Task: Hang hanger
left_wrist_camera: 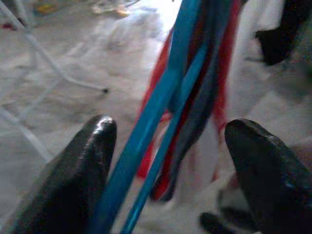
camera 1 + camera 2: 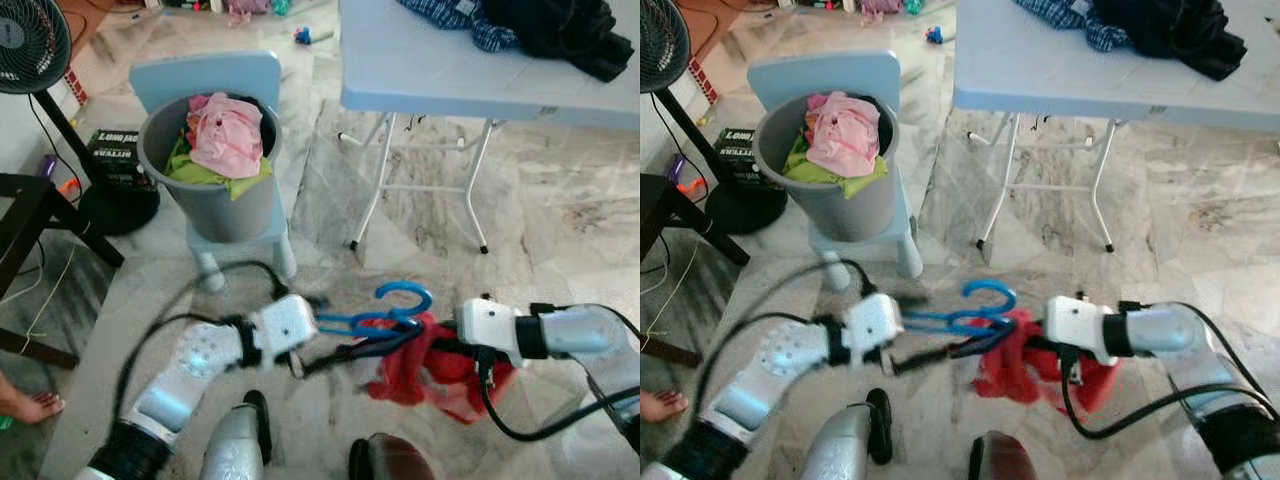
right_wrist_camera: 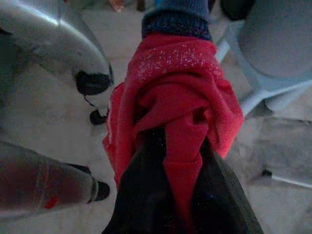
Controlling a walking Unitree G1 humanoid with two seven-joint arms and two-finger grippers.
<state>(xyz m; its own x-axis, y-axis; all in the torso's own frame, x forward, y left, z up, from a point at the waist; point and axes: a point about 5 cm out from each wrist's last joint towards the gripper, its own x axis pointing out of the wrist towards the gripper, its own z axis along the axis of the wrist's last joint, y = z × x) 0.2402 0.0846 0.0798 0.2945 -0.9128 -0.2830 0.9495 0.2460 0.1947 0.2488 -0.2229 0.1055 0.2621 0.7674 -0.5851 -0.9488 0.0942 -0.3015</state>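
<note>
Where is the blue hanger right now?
The blue hanger hangs low in the eye views, between the left gripper and right gripper, against the red cloth.

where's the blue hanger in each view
left eye view: blue hanger low centre, between both claws.
right eye view: low centre.
left wrist view: blue bars between the fingers.
right wrist view: cannot tell.
Shared landmark: red garment.

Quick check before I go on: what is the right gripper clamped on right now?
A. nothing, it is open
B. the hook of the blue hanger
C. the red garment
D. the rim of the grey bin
C: the right gripper is shut on a fold of the red garment, which is bunched between its fingers, while the blue hanger sits between the left gripper's open fingers.
</note>
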